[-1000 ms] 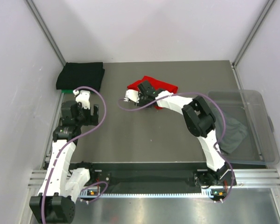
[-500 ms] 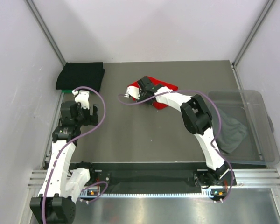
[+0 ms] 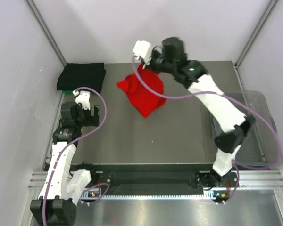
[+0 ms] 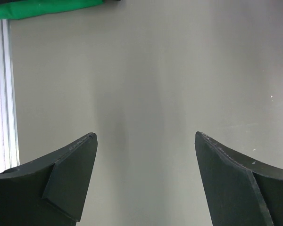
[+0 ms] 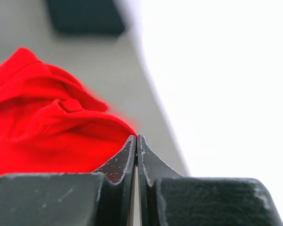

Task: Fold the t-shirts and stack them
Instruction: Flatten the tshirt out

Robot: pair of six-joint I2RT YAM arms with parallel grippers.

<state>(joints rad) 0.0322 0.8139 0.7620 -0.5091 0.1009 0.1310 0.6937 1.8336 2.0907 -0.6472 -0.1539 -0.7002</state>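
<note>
1. Right gripper (image 5: 136, 141) — jaws pinch the crumpled bright red cloth t-shirt (image 3: 144, 92), which hangs above the far centre.
2. Folded black cloth t-shirt (image 3: 81, 76) lies far left; clear plastic bin (image 3: 269, 127) sits at the right edge.
3. Left gripper (image 4: 146, 139) — jaws spread over the grey table (image 4: 146, 70).

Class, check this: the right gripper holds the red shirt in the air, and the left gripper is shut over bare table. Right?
No. The left gripper is open, jaws wide apart over bare table, as the left wrist view shows. The right gripper does hold the red shirt in the air.
</note>
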